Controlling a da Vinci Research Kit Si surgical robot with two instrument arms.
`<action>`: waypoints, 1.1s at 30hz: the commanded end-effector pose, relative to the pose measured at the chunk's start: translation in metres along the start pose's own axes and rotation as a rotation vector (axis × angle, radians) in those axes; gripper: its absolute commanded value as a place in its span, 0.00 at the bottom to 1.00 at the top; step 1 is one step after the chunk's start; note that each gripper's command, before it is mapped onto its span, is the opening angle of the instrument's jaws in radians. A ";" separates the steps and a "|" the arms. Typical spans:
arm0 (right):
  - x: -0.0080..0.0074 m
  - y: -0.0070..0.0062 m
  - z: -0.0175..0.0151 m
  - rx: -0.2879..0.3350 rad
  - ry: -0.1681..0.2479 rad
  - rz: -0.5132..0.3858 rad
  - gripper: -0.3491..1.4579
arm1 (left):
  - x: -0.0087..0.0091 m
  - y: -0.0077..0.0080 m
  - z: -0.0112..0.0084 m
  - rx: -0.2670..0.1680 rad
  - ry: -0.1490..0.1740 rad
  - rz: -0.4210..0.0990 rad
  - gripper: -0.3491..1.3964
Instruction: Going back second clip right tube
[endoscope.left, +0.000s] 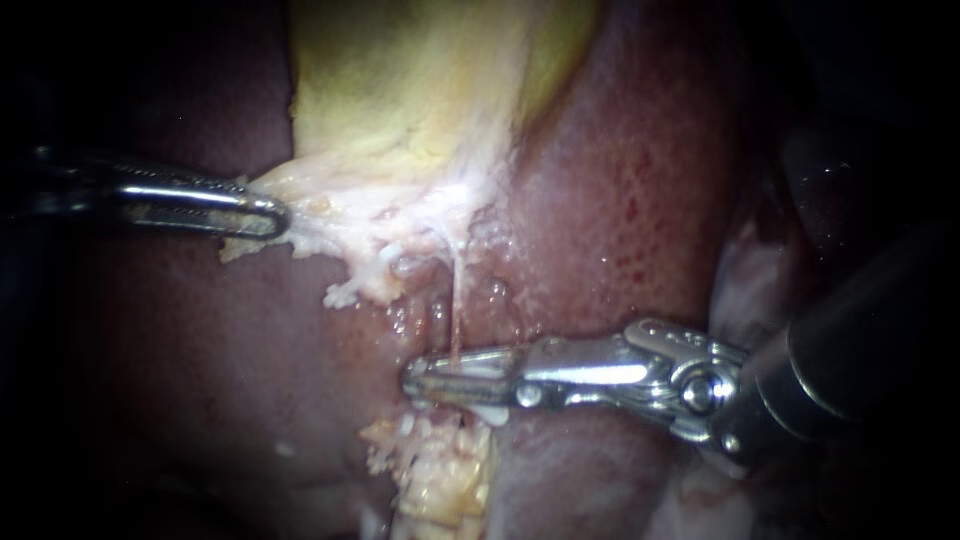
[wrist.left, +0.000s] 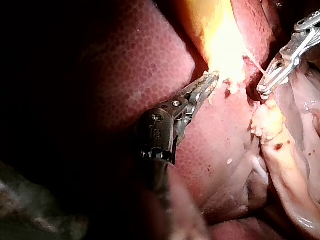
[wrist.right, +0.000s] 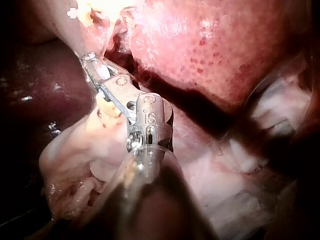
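The right instrument (endoscope.left: 415, 380) comes in from the lower right of the endoscope view, and its tip lies a little below and left of centre. Its jaws stand a narrow gap apart and hold a white clip. A white bit (endoscope.left: 470, 375) shows in the gap; it is the clip. The tube (endoscope.left: 457, 290), a thin pale strand, runs straight down from the gallbladder's ragged lower edge and meets the upper jaw near its middle. Just below the jaws sits a yellowish fat lump (endoscope.left: 440, 470).

In the right wrist view the right instrument (wrist.right: 91, 61) has its tip against pale tissue, with the fat lump (wrist.right: 75, 150) beside and under the shaft and the liver (wrist.right: 210, 45) ahead of it.

The left instrument (endoscope.left: 262, 213) enters from the left edge at mid-height. Its jaws are closed on the pale fringe of the gallbladder (endoscope.left: 400, 90), which fills the upper centre. In the left wrist view the left instrument (wrist.left: 212, 80) bites the bright gallbladder (wrist.left: 220, 45) edge. The right instrument (wrist.left: 263, 91) is just beyond it, and the tube (wrist.left: 254, 62) is strung between gallbladder and right tip. The fat lump (wrist.left: 267, 120) lies next to that tip.

The liver (endoscope.left: 620, 200), dark red and speckled, surrounds everything; the liver (wrist.left: 140, 65) also lies under the left shaft.
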 end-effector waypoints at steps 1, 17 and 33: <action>0.0000 0.0000 0.0002 0.000 0.000 -0.001 0.00 | 0.0000 0.0000 0.0000 0.000 0.000 0.000 0.00; -0.0007 0.0009 0.0023 -0.010 0.005 -0.084 0.42 | 0.0000 0.0001 -0.0001 -0.001 0.000 0.000 0.00; -0.0010 0.0047 0.0030 -0.026 0.012 -0.113 0.46 | -0.0001 0.0005 -0.0001 0.000 0.000 0.001 0.00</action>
